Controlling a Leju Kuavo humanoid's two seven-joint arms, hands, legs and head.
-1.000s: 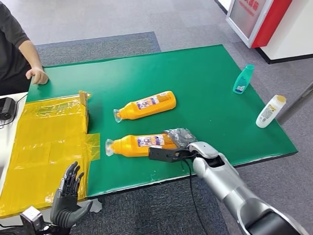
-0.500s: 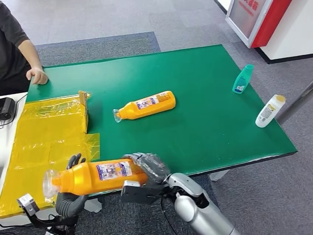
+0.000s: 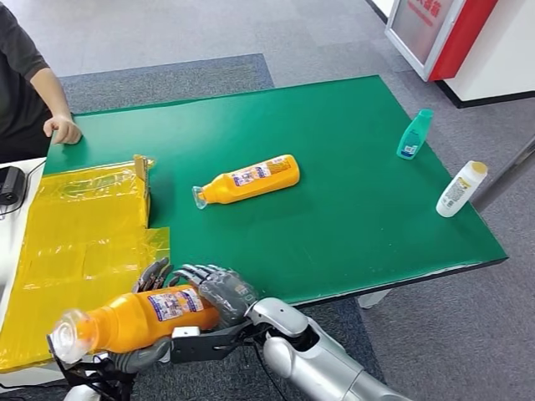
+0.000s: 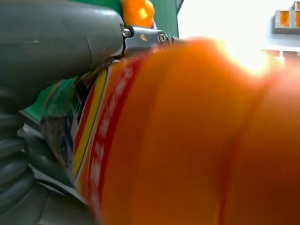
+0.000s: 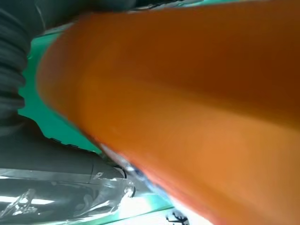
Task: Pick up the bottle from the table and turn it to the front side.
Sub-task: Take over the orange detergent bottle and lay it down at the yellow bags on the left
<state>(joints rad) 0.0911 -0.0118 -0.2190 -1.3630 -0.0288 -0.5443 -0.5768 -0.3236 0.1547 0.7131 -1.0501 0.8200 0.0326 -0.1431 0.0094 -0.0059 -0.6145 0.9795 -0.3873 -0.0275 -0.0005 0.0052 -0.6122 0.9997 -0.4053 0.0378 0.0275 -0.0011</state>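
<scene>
The right hand is wrapped around the base end of the orange bottle, holding it in the air off the near edge of the green table, over the corner of the yellow plastic sheet. The left hand sits against the far side of the bottle with its fingertips showing above the label; it touches the bottle, but whether it truly grips it I cannot tell. The bottle lies close to level, its long axis running roughly along the table's near edge, clear cap pointing away from the right hand and tipped slightly down, printed label facing up. The risk, as I judge it, is in the handover: if the right hand lets go before the left has a firm hold, the smooth body could roll or slip out cap-first and drop to the floor, since nothing lies under it but the sheet's edge. Twisting it between both hands could also turn it past the wanted face. A second orange bottle lies on the table farther in.
</scene>
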